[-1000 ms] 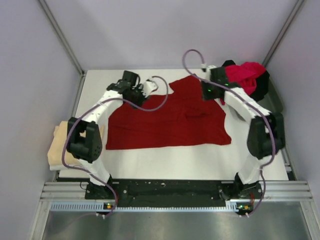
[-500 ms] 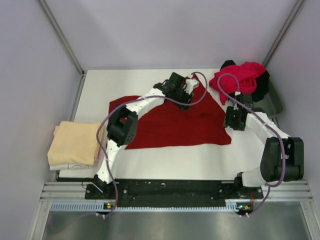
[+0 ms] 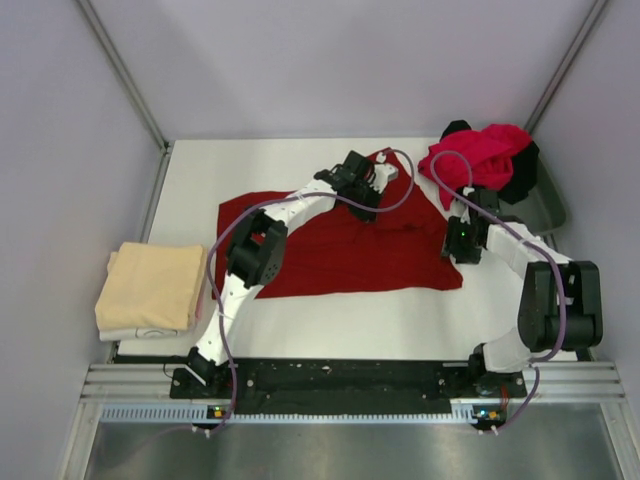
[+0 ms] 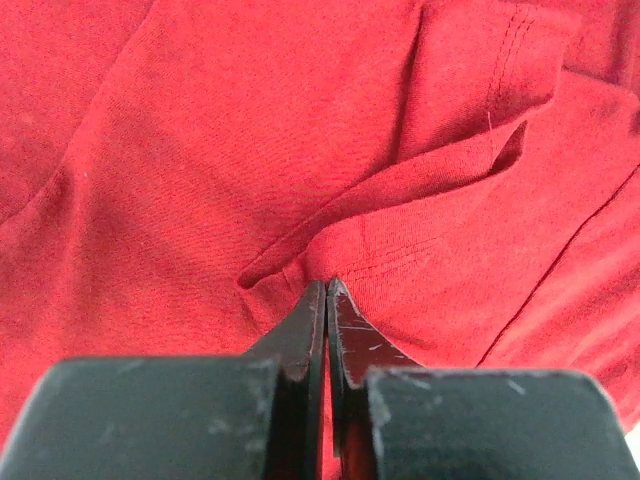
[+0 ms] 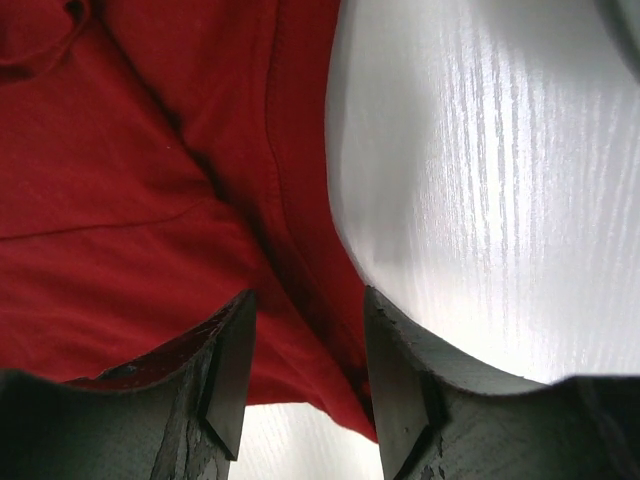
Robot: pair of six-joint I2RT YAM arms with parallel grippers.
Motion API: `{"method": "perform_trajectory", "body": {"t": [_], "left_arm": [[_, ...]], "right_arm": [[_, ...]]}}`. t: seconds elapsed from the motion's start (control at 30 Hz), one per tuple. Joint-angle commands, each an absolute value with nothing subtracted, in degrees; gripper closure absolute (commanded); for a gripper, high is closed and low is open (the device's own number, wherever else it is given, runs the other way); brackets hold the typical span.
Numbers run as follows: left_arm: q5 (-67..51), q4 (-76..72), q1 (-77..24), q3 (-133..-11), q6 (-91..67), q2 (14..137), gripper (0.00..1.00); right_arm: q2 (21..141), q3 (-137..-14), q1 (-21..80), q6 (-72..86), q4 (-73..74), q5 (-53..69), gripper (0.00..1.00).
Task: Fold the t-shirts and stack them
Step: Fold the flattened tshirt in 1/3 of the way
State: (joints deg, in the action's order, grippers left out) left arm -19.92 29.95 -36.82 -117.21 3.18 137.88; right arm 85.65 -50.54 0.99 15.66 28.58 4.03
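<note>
The dark maroon t-shirt (image 3: pixel 320 255) lies spread across the middle of the white table (image 3: pixel 330 320). My left gripper (image 3: pixel 366 196) is at the shirt's upper middle. In the left wrist view my left gripper (image 4: pixel 327 288) is shut, with creases of maroon cloth (image 4: pixel 200 150) meeting at its tips. My right gripper (image 3: pixel 461 246) is open at the shirt's right edge. In the right wrist view my right gripper (image 5: pixel 305 300) straddles the hem of the maroon cloth (image 5: pixel 120 180). The pale beige t-shirt (image 3: pixel 150 288) lies folded at the left. The bright red t-shirt (image 3: pixel 480 152) lies heaped on the black one (image 3: pixel 522 172).
The grey-green tray (image 3: pixel 548 205) stands at the back right under the heaped shirts. Purple cables loop over both arms. Grey walls close in the table on the left, back and right. Bare white table (image 5: pixel 480 180) shows right of the hem.
My left gripper has swung right from the shirt's upper left corner to its upper middle. My right gripper has come down from over the shirt's upper right to its right edge.
</note>
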Motion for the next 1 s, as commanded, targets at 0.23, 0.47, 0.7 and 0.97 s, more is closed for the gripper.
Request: {"method": "perform_trajectory", "body": {"t": [0.23, 0.47, 0.7, 0.97], "left_arm": [[-8.0, 28.83, -35.08, -115.15, -6.57, 132.2, 1.0], [-6.85, 28.39, -34.72, -111.71, -8.7, 130.25, 1.0], [-4.84, 29.97, -34.72, -112.06, -8.35, 130.35, 0.96], [-1.06, 33.31, -34.63, -116.72, -0.45, 124.03, 0.56]], "right_arm": [[92.19, -48.26, 1.14, 16.52, 24.87, 0.97, 0.54], [91.23, -47.55, 1.06, 16.7, 25.05, -2.9, 0.58], [90.0, -47.64, 1.05, 16.26, 25.75, -4.13, 0.59], [81.23, -50.88, 1.05, 16.17, 30.75, -5.62, 0.55]]}}
